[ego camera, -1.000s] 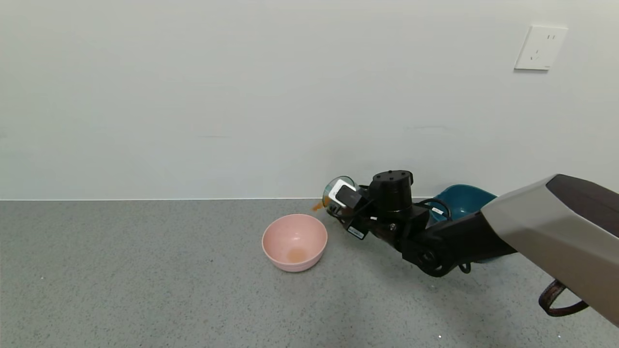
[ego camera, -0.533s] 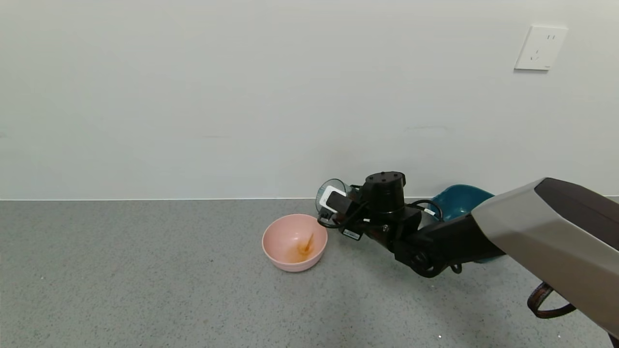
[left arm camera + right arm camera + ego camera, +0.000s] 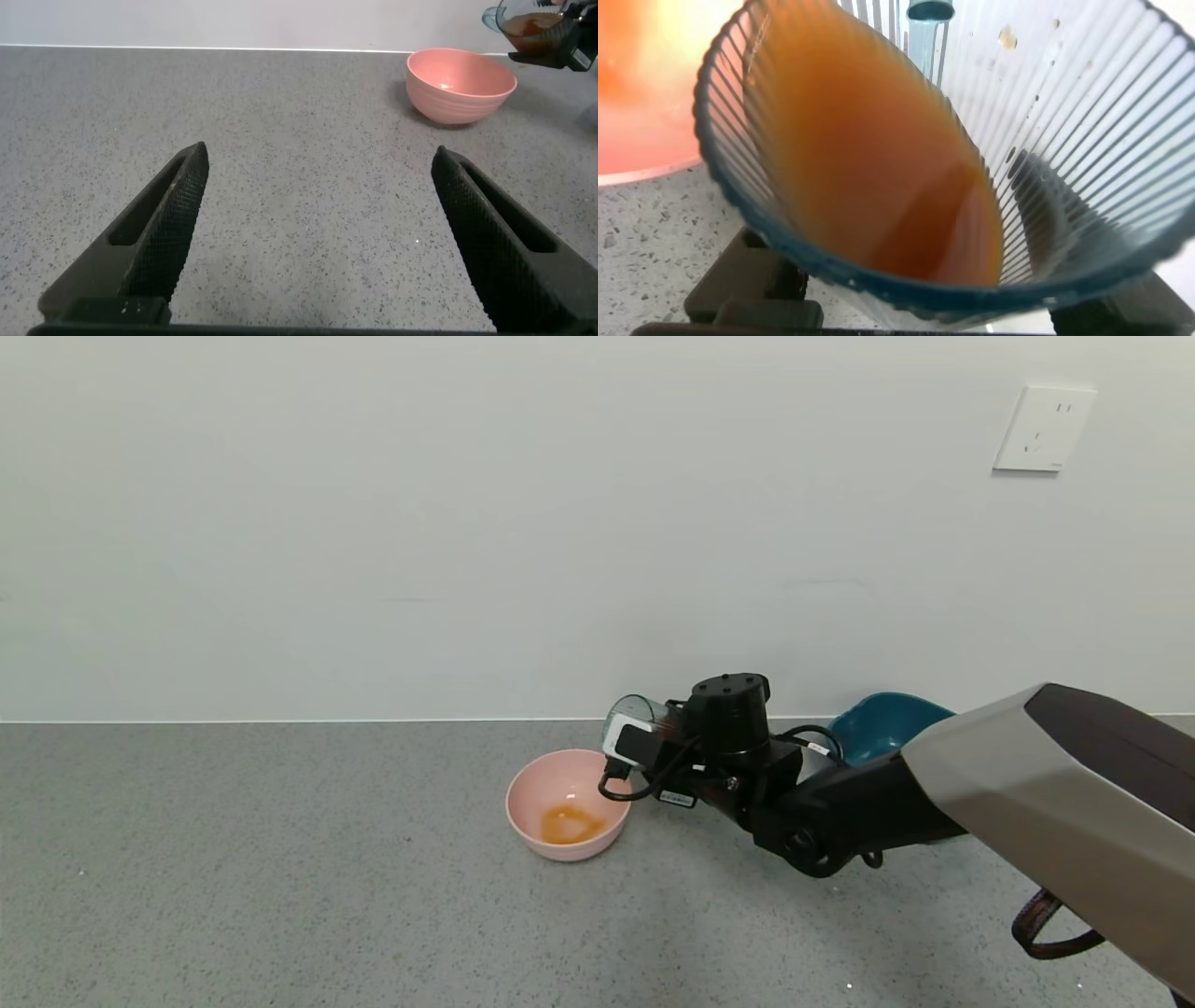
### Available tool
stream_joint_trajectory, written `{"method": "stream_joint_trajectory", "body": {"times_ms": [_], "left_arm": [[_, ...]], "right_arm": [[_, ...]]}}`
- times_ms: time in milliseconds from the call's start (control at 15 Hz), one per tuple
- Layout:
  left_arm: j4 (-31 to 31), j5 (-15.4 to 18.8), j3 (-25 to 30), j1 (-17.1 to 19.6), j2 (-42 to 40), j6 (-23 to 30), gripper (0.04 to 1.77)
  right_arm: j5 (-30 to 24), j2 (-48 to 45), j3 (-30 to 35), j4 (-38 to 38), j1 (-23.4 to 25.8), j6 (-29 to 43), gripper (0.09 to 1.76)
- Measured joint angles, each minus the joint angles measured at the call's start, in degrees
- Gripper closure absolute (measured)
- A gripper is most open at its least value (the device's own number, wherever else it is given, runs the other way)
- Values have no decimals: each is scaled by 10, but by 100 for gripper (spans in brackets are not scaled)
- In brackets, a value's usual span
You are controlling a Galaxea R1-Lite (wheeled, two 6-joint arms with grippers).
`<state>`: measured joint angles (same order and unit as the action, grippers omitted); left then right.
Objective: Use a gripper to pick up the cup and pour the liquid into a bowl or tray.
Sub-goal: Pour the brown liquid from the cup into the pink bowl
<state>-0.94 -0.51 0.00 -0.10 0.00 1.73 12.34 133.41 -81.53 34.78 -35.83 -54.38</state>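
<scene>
My right gripper (image 3: 653,733) is shut on the translucent teal-blue cup (image 3: 633,712) and holds it tipped sideways just above the right rim of the pink bowl (image 3: 523,807). Orange-brown liquid (image 3: 569,823) lies pooled in the bowl's bottom. In the right wrist view the ribbed cup (image 3: 1083,121) fills the picture with liquid (image 3: 878,187) still inside, and the pink bowl (image 3: 635,93) shows behind it. My left gripper (image 3: 318,201) is open and empty low over the table, far from the pink bowl (image 3: 460,89); the cup (image 3: 528,19) shows beyond it.
A dark teal tub (image 3: 887,723) stands behind my right arm against the wall. The grey speckled table (image 3: 280,877) stretches to the left and front of the bowl. A white wall with a socket (image 3: 1044,427) closes the back.
My right gripper has moved left and lower with the cup, nearer the bowl's rim. The falling stream has ended, and the pool of liquid in the bowl has grown.
</scene>
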Motion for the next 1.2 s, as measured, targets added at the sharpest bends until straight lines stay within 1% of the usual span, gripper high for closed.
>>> {"method": "stream_joint_trajectory", "body": {"times_ms": [267,600,933,1200], "left_arm": [[0,0,0,0,0,0,9],[0,0,0,0,0,0,9],[0,0,0,0,0,0,9],[0,0,0,0,0,0,9]], "right_arm": [[14,0,-2,1,0,-59,48],[15,6,-4,0,-2,-101,48],[15,27,-50,-2,-2,-147,48],[20,36,-66,-9,-3,-175,48]]}}
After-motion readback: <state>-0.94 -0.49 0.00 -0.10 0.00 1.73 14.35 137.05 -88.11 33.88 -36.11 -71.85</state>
